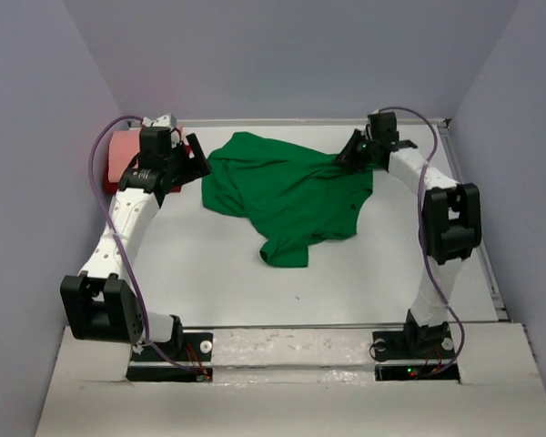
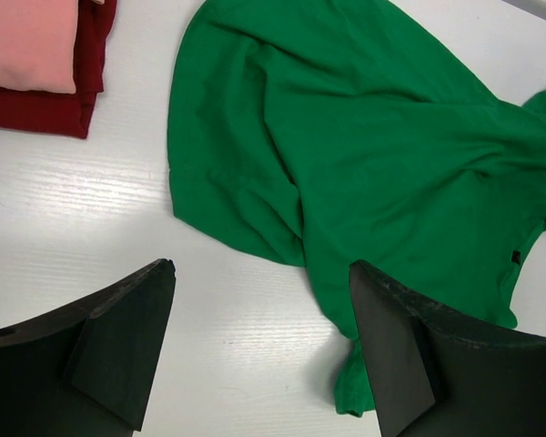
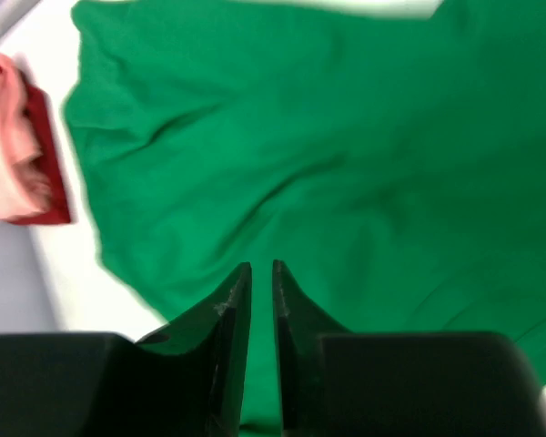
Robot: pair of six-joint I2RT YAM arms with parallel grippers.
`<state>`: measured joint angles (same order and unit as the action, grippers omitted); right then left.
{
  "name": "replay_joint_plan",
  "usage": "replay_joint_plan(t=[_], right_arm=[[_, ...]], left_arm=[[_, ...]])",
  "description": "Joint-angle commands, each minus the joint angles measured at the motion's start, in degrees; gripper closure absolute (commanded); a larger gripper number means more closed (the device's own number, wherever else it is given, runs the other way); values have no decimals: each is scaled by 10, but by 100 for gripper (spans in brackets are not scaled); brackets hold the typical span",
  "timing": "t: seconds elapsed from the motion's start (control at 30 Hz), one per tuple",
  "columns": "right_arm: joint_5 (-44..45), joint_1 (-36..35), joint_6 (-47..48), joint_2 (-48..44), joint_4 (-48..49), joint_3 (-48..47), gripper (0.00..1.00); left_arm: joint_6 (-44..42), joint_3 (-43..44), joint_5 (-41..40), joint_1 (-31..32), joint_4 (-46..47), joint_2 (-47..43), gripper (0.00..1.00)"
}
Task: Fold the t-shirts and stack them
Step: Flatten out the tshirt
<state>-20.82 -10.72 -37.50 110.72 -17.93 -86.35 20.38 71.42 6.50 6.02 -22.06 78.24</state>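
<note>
Heads up: the crumpled bright green cloth t-shirt (image 1: pixel 287 187) sits far-centre on the white bench (image 1: pixel 209 273), right tool (image 3: pixel 261 269) nearly shut above its far right edge, left tool (image 2: pixel 261 266) gaping empty, so a one-sided tug probably slips or bunches it.

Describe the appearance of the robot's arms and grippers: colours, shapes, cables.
Both the left arm and right arm have white links with boxy black joints. A purple cable loops along each. The left gripper and right gripper have black, wedge-shaped fingers.
</note>
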Motion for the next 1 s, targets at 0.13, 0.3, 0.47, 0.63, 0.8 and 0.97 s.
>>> replay_joint_plan(t=[0.13, 0.3, 0.47, 0.63, 0.8, 0.97], right_arm=[[31, -60, 89, -70, -126, -11, 57], [2, -101, 7, -263, -14, 261, 53], [-6, -107, -37, -385, 4, 448, 63], [-47, -107, -54, -404, 62, 521, 71], [-63, -118, -34, -303, 96, 496, 70], [-79, -141, -32, -224, 112, 446, 63]], left_arm=[[-16, 14, -14, 1, 11, -8, 13], [-15, 9, -14, 4, 17, 4, 12], [-12, 7, -21, 16, 18, 8, 12], [-3, 8, -30, 35, 18, 8, 12], [4, 30, -34, 55, 7, 10, 13], [0, 42, -44, 58, -4, 8, 13]])
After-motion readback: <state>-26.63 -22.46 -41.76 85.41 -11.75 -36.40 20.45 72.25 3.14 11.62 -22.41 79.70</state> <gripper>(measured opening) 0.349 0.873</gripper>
